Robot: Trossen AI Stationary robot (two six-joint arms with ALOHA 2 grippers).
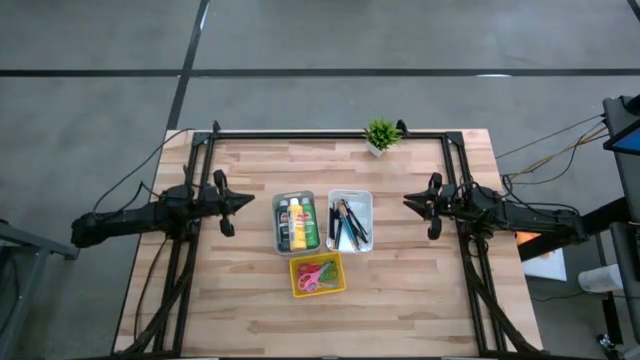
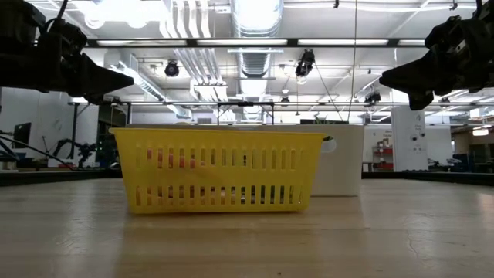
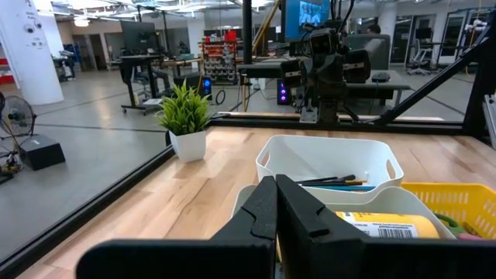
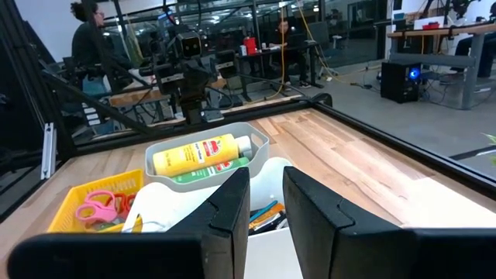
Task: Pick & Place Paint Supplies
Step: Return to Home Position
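The left claw (image 1: 246, 203) hangs pressed together and the right claw (image 1: 408, 203) slightly spread, at opposite sides of the table (image 1: 400, 300). Paint bottles (image 1: 298, 223) lie in the grey bin (image 1: 276, 225); brushes (image 1: 349, 224) fill the white bin (image 1: 350, 193).

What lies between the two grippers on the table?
High view: between left gripper and right gripper stand a grey bin of paint bottles and a white bin of brushes.

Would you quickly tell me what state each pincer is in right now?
Left pincer: shut, empty, above the wooden table's left side.
Right pincer: open, empty, above its right side.
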